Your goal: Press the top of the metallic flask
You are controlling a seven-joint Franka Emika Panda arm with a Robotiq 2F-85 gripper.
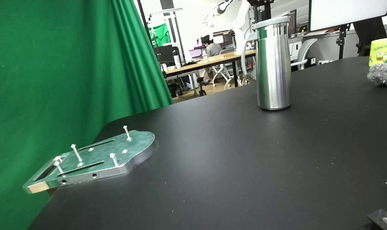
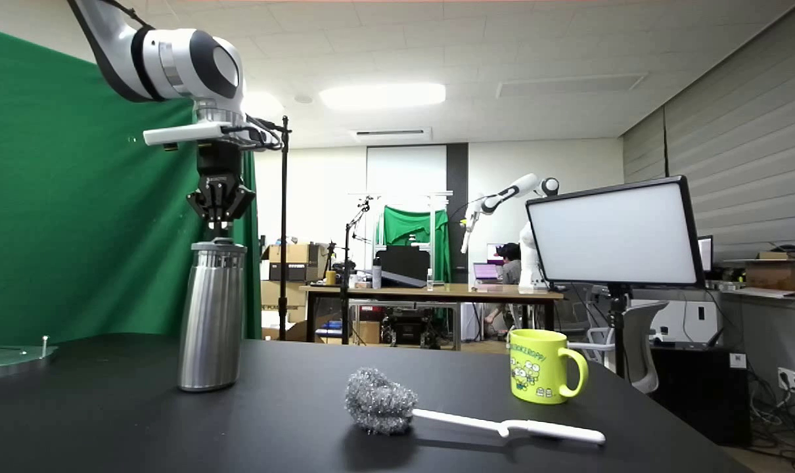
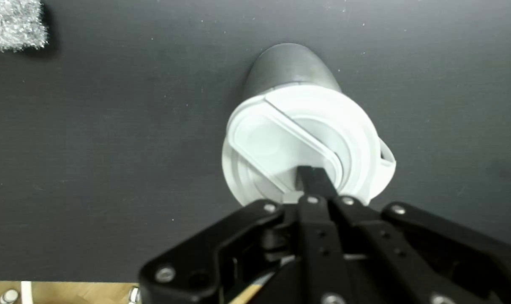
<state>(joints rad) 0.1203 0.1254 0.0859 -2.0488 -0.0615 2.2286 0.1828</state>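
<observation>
The metallic flask (image 1: 273, 70) stands on the black table in both exterior views (image 2: 212, 322). It has a light grey lid (image 1: 270, 22) and a handle (image 1: 245, 52) on its side. In the wrist view the lid (image 3: 268, 135) is seen from above, with the flask body (image 3: 291, 65) partly hidden below it. My gripper (image 2: 219, 228) points straight down, with its fingers together and nothing between them. Its fingertips (image 3: 316, 175) are over the lid, off its centre. They are at the lid's top surface or just above it; contact cannot be told for certain.
A yellow-green mug (image 2: 539, 368) and a steel-wool brush (image 2: 379, 401) with a white handle lie on the table. A metal plate with upright bolts (image 1: 100, 153) lies at the table's edge by the green curtain (image 1: 68, 64).
</observation>
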